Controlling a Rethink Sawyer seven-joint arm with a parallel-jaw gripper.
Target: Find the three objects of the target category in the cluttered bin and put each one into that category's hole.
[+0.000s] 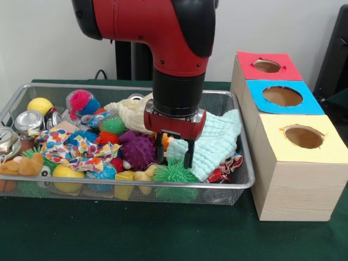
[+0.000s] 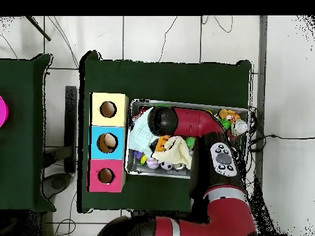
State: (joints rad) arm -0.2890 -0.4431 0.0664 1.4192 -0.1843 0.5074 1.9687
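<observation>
The silver wire-mesh bin (image 1: pixel 239 182) (image 2: pixel 241 109) is full of toys; from overhead it lies right of the boxes. My gripper (image 1: pixel 174 156) is down inside it, right of centre, fingers (image 1: pixel 188 155) apart, open. A small orange plush piece (image 1: pixel 166 142), likely the tiger, sits between them by the left finger; overhead shows orange there (image 2: pixel 161 144). An orange-tan plush (image 1: pixel 22 165) lies at the bin's front left corner, also seen overhead (image 2: pixel 229 114). A pale yellow-tan plush (image 1: pixel 143 174) lies at the front rim. The arm hides what is behind the gripper.
Three wooden boxes with holes stand beside the bin: red (image 1: pixel 266 66), blue (image 1: pixel 282 96), yellow (image 1: pixel 304 137). A mint knitted cloth (image 1: pixel 220 138), cream cloth (image 1: pixel 128 111), purple spiky ball (image 1: pixel 138 150), green spiky ball (image 1: pixel 174 174), patterned cloth (image 1: pixel 76 148) and cans (image 1: pixel 28 120) crowd the bin.
</observation>
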